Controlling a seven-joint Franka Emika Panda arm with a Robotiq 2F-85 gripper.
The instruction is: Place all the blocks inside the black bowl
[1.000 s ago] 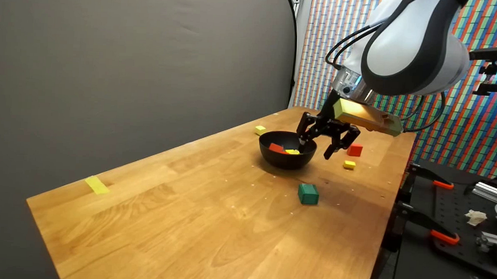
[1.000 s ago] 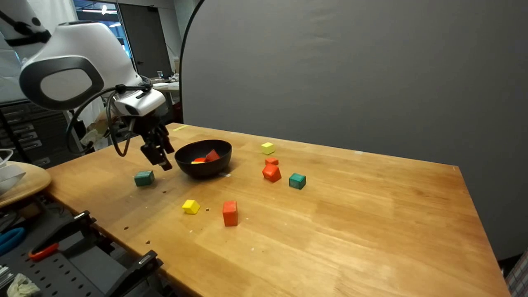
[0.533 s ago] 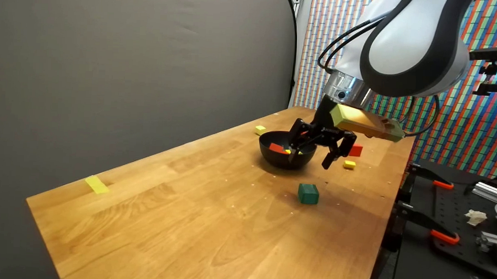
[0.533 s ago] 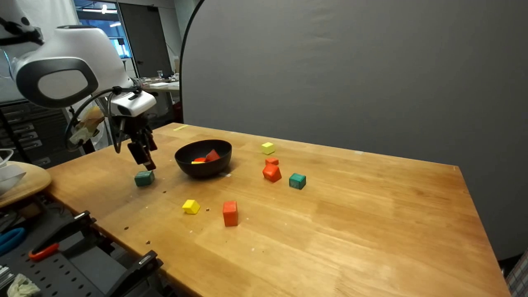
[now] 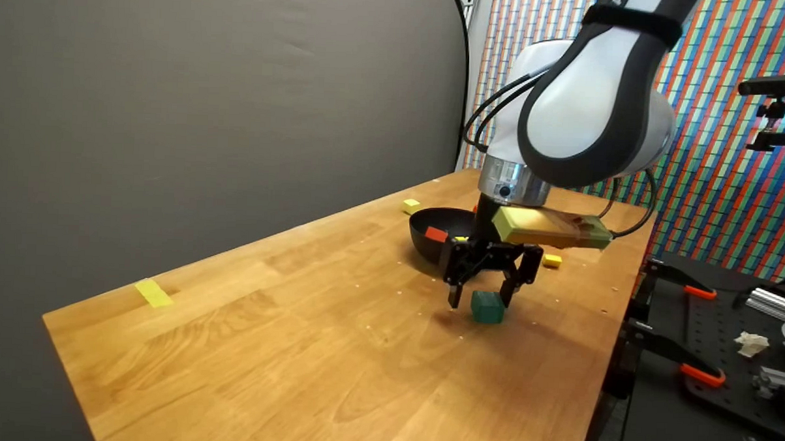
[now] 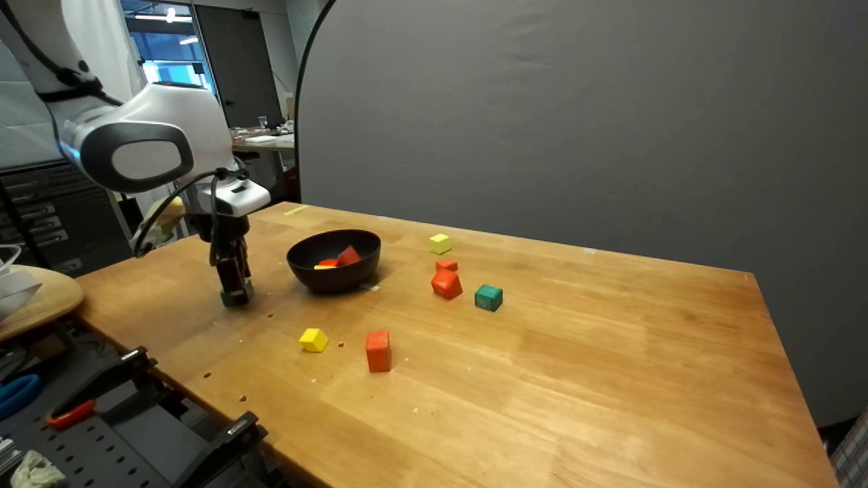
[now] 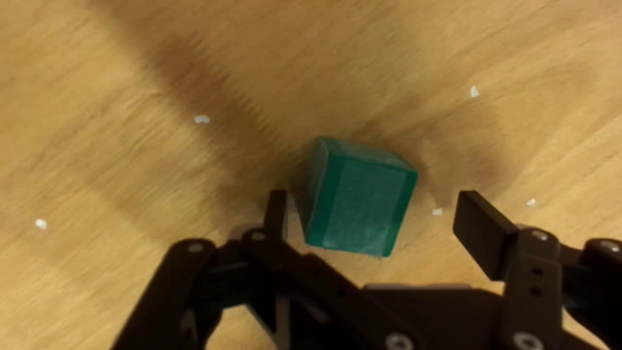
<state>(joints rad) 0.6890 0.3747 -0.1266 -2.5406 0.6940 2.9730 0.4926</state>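
Note:
A green block (image 5: 488, 309) lies on the table in front of the black bowl (image 5: 423, 246). In the wrist view the block (image 7: 362, 206) stands between the spread fingers of my gripper (image 7: 373, 209), closer to the left finger, with gaps on both sides. My gripper is open, pointing down, low over the table; it also shows in an exterior view (image 6: 236, 288). The bowl (image 6: 332, 282) holds a red block (image 6: 349, 256), an orange-red one and a yellow one. On the table are a yellow block (image 6: 314, 340), red blocks (image 6: 378, 351) (image 6: 447, 284), an orange block (image 6: 447, 265), another green block (image 6: 488, 298) and a pale-yellow block (image 6: 440, 244).
A flat yellow strip (image 5: 153, 292) is stuck near the table's edge. Clamps (image 6: 224, 447) grip the table's side edge. A round wooden board (image 6: 47, 305) stands beside the table. The bowl is close behind my gripper in an exterior view.
My gripper has moved from beside the bowl over to the green block and down around it, turning to point straight down. It stays open. The blocks and bowl have not moved.

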